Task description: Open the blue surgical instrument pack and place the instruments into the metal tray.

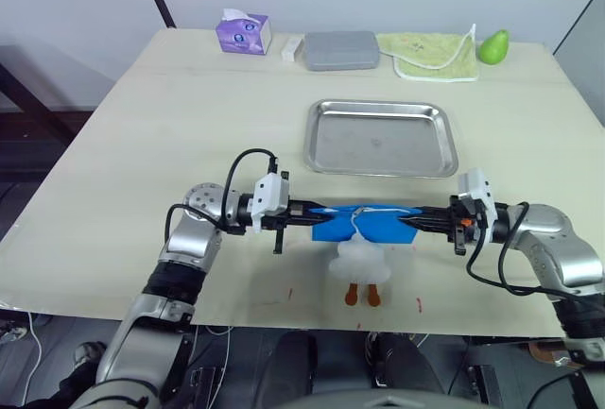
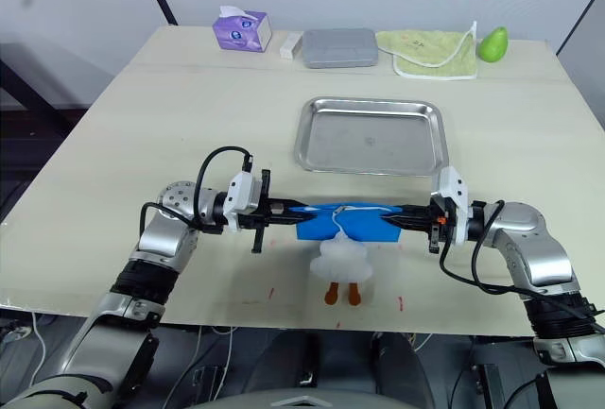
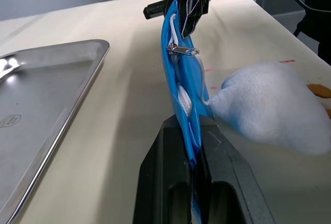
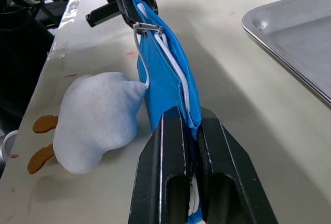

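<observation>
Head views: the pack [image 1: 364,223] hangs stretched between both grippers near the tabletop's front edge, with the tray [image 1: 381,137] toward the back edge; a white plush charm [image 1: 360,260] dangles from the pack's zipper onto the tabletop.
Left wrist view: the left gripper [image 3: 194,157] is clamped tight on one end of the pack.
Right wrist view: the right gripper [image 4: 190,141] pinches the other end, zipper [image 4: 146,27] partly open along the top.

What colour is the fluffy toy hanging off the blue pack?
The fluffy toy is white with orange feet, clearest in the right wrist view.
</observation>
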